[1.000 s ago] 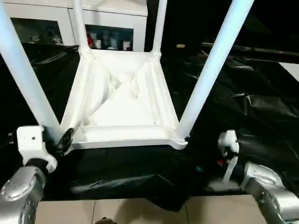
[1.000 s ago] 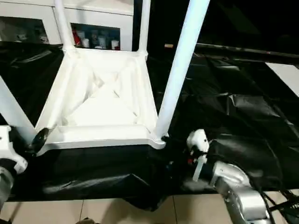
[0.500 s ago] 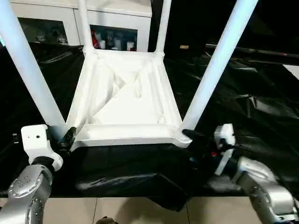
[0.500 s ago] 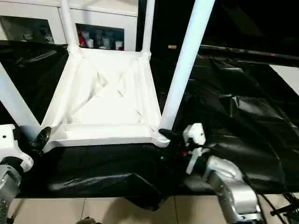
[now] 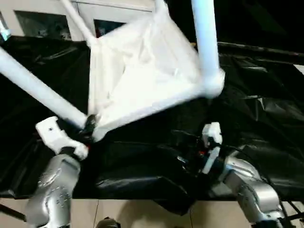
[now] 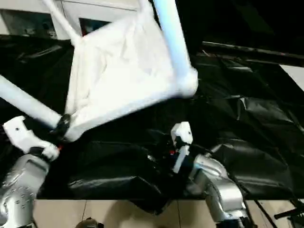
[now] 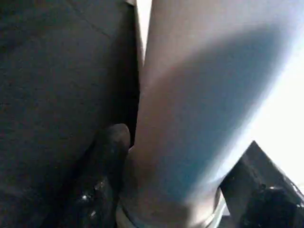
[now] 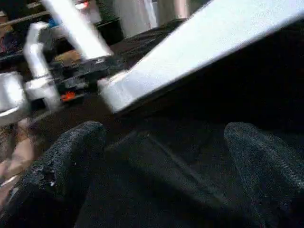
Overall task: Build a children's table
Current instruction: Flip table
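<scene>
The children's table is upside down and tilted on the black cloth. Its white ribbed tabletop [image 5: 142,76] has its near right corner [image 5: 213,85] raised, and its legs lean to the left. My left gripper [image 5: 88,126] is shut on the near left leg [image 5: 38,90] just above its socket. In the left wrist view that leg [image 7: 199,104] sits between the black fingers [image 7: 102,161]. The near right leg [image 5: 205,42] rises from the lifted corner. My right gripper [image 8: 164,142] is open over the cloth below that corner and holds nothing.
The black-draped work table [image 5: 266,95] spreads to the right with crumpled folds. A white cabinet [image 5: 42,19] stands behind. A dark bar [image 5: 256,47] crosses the back right. The table's front edge meets tiled floor [image 5: 142,213].
The tabletop has tipped, its near right corner rising and its legs swinging left. My left gripper has moved with the leg. My right gripper now lies below the lifted corner.
</scene>
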